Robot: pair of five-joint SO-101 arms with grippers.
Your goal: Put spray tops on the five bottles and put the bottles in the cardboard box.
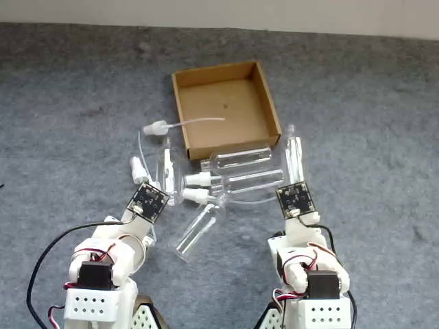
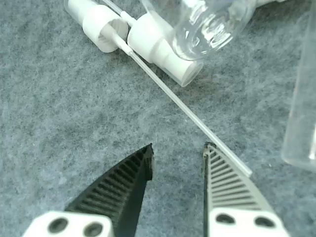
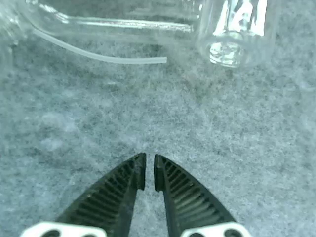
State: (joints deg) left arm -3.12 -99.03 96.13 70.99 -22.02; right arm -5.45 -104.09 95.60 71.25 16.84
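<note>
Nearest me, left fingers (image 2: 131,185) sit parted and empty, right fingers (image 3: 121,190) clenched on nothing. Bottles (image 1: 240,159) lie mid-frame below the cardboard box (image 1: 180,96). I'd pinch a spray top (image 2: 165,52) by its cap, not its tube.

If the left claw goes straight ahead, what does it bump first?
Probably the thin tube lying across the left gripper's path. The spray tops lie farther on. How high the gripper sits above the tube is unclear.
</note>
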